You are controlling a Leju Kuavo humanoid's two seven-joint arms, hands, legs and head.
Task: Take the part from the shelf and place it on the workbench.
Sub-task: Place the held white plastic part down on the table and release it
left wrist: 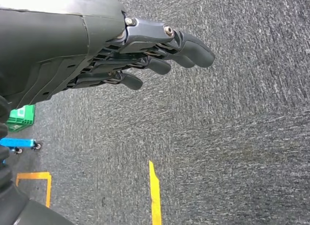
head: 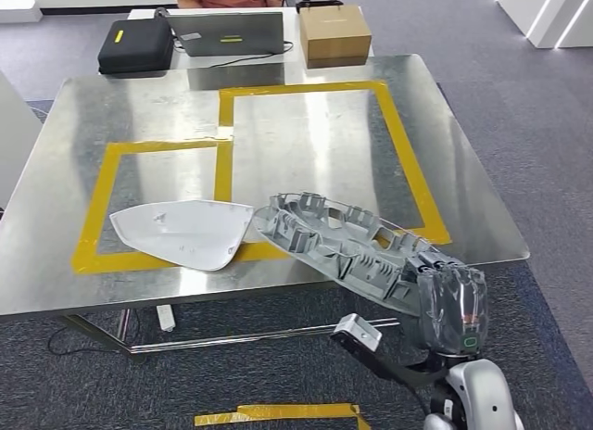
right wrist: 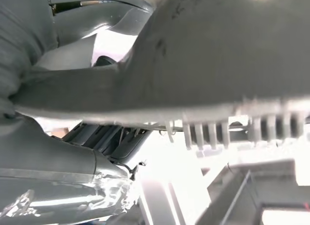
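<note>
Overhanging the near edge of the tabletop [head: 69, 263], the grey ribbed part [head: 335, 240] is clamped at its near right end by the right hand [head: 451, 305], the left hand [left wrist: 153, 55] hanging empty with fingers straight, so an early release could tip it off or knock the white cover [head: 183, 233] just beside it.

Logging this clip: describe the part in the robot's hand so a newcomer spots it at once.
On the steel workbench, look at the near edge by the right yellow tape square. The grey part overhangs it, gripped by the right hand. Unlike the smooth white shell beside it, it is ribbed.
</note>
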